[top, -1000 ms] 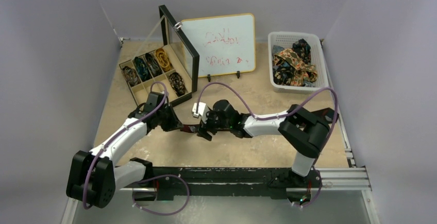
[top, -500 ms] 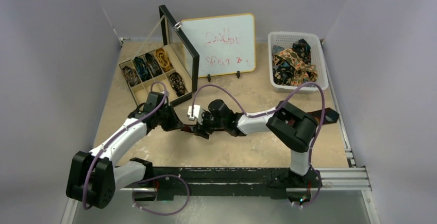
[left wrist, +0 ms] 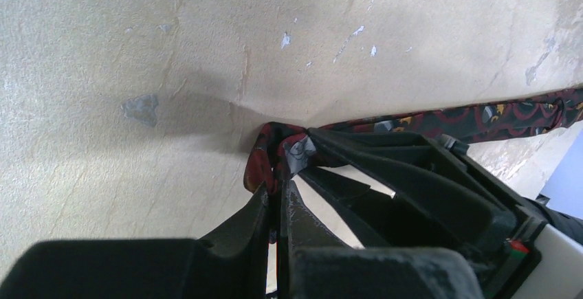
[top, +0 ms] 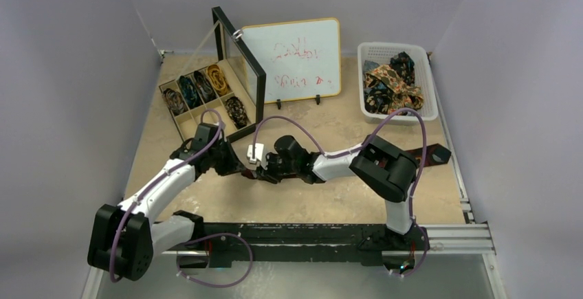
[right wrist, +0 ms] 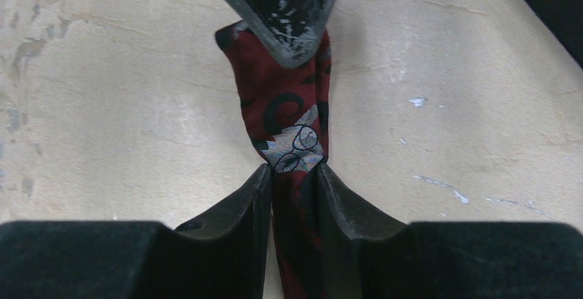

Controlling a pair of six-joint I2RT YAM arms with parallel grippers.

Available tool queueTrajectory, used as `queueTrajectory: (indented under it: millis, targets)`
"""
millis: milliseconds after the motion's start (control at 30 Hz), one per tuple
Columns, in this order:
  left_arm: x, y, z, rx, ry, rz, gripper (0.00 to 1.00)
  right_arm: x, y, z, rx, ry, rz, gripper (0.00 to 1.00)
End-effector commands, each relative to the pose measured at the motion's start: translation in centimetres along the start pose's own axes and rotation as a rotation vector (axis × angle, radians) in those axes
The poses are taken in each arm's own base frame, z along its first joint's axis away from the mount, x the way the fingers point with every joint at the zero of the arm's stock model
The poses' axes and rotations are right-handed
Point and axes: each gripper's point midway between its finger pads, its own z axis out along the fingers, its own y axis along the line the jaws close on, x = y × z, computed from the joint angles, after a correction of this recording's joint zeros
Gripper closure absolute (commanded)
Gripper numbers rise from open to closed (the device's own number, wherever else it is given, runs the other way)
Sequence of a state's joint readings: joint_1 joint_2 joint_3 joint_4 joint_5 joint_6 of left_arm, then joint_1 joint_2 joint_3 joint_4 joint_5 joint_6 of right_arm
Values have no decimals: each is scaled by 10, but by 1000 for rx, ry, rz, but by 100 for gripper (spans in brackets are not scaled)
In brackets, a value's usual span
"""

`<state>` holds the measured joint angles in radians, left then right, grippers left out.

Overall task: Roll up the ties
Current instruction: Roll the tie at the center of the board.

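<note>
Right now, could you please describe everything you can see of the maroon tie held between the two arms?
The maroon tie looks like woven, silky fabric, dark red with black curls and a silver-grey motif. Its end is bunched and folded over the beige table, pinched by the left pincer from one side and the right pincer from the other. The rest trails as a flat, narrow strip across the table toward the right arm's side.

tie point(right wrist: 292, 130): woven patterned cloth, slight sheen | table point(left wrist: 137, 51): rough, matt, scuffed
</note>
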<state>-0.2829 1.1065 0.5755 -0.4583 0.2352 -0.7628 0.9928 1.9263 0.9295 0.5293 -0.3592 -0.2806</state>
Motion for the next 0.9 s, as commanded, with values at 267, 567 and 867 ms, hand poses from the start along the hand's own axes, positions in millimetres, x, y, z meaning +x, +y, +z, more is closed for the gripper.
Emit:
queueTrajectory:
  millis: [267, 567, 867]
  targets:
    - [2, 4, -8, -11, -27, 24, 100, -36, -2, -8, 73, -43, 95, 54]
    - [1, -3, -10, 34, -30, 42, 100, -86, -16, -53, 217, -230, 608, 39]
    - [2, 0, -11, 13, -25, 34, 100, -41, 16, -36, 148, -8, 1120, 72]
